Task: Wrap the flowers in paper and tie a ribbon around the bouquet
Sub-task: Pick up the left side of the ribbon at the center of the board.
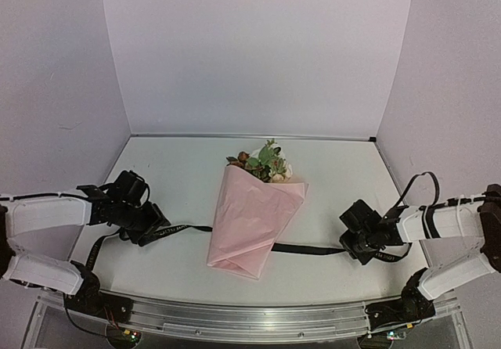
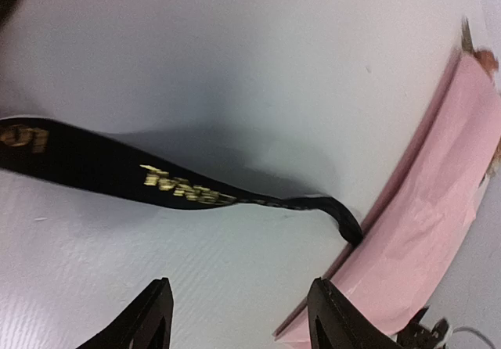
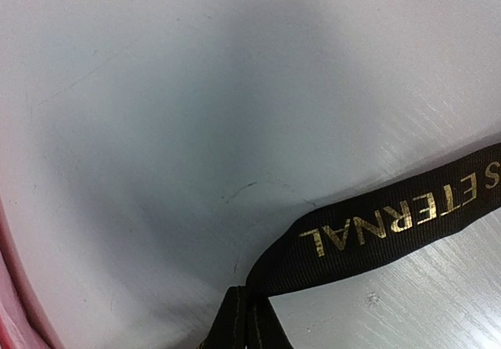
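- Plainly, the left gripper (image 2: 244, 318) has its two dark fingers (image 2: 153, 322) spread apart. The white table (image 2: 235, 67) and a corner of the pink paper show between them, and nothing is in their grasp.
- Just beyond those open fingertips, a long narrow black ribbon with gold lettering (image 2: 180, 186) crosses in front of the jaws without touching them. It casts a soft shadow on the surface under it.
- Farther out from the left jaws, the black ribbon curls down and slips under the edge of the pale pink wrapping paper (image 2: 423, 232). The paper fills the far part of the wrist view on one finger's side.
- The right gripper (image 1: 350, 246) has its jaws pressed together, pinching the black ribbon. In the right wrist view the band, lettered "ETERNAL", folds down into the closed tips at the bottom middle.
- Outward from the right jaws, the black ribbon runs flat over the table to the paper cone and disappears at its edge. Another stretch of it shows behind the jaws, beneath the gripper body.
- Between the two grippers lies the bouquet (image 1: 254, 220), a pink paper cone on its side. It is well apart from both sets of jaws, with the ribbon meeting it low on each flank.
- At the cone's wide end, farthest from the jaws, the dusty-pink and cream roses with green leaves (image 1: 266, 163) poke out.
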### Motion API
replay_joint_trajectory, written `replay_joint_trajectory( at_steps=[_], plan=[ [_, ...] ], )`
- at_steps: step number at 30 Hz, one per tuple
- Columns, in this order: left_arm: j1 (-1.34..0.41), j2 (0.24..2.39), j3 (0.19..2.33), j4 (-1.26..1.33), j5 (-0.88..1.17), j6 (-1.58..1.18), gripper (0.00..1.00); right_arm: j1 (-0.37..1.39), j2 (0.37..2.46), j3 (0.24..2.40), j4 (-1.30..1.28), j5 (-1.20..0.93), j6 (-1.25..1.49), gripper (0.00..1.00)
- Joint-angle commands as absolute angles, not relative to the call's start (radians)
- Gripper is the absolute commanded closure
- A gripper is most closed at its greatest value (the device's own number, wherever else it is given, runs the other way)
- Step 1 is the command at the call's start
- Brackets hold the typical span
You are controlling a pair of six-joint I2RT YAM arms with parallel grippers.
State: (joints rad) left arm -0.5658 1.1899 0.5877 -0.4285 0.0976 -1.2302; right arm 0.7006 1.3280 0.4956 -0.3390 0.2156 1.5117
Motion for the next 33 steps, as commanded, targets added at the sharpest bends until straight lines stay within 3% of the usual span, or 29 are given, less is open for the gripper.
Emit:
replay_joint_trajectory(
  at_steps=[1,5,24,27,33],
  plan=[
    [-0.555,1.045,0.576,-0.643,-0.221,-1.445,0.38,0.695,1.330,0.533,-0.359,0.233,1.422,1.00],
    [-0.513,1.026,0.563,-0.718,-0.309,-1.433,0.38,0.693,1.322,0.534,-0.360,0.242,1.384,1.00],
    [-0.356,1.285,0.557,-0.541,-0.279,-1.311,0.51,0.649,1.331,0.554,-0.359,0.203,1.335,1.00],
    [-0.331,1.309,0.545,-0.492,-0.262,-1.292,0.62,0.644,1.337,0.559,-0.359,0.199,1.327,1.00],
    [-0.289,1.375,0.558,-0.356,-0.238,-1.201,0.98,0.620,1.354,0.571,-0.359,0.187,1.309,1.00]
  ],
)
